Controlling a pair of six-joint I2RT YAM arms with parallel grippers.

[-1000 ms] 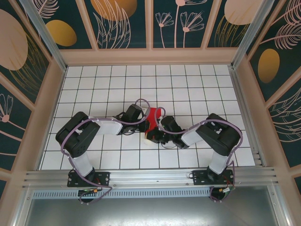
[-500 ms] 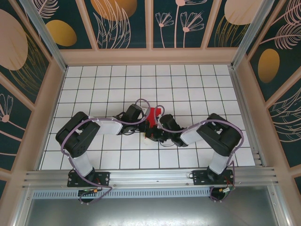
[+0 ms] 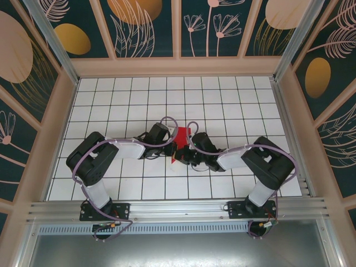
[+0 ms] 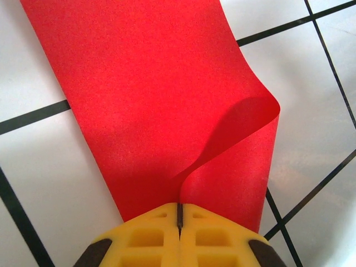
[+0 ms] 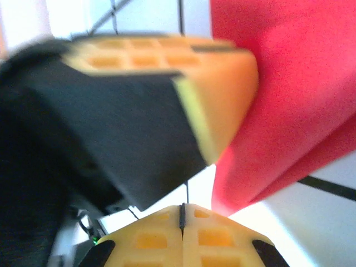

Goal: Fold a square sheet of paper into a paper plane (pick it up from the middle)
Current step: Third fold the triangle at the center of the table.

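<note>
The square sheet of paper (image 4: 150, 94) is bright red and lies as a long layered strip on the white tiles. One layer curls up on its right side (image 4: 245, 119). My left gripper (image 4: 179, 210) is shut on the sheet's near edge, where a raised ridge of paper runs into the slit between the yellow jaws. From above, the sheet (image 3: 182, 135) shows between the two wrists at mid-table. My right gripper (image 5: 182, 210) is shut with nothing in it, close beside the left gripper's yellow finger (image 5: 167, 61) and the red paper (image 5: 289, 100). The paper plane is out of view.
The white gridded table (image 3: 222, 100) is fenced by wooden walls (image 3: 178, 67) on three sides and an aluminium rail (image 3: 178, 208) at the near edge. Both arms reach inward and their wrists nearly touch at the centre, with purple cables (image 3: 167, 119) looping above them.
My right arm has risen a little, and its gripper has come up against the left gripper. Less red paper shows from above. The left arm has stayed put.
</note>
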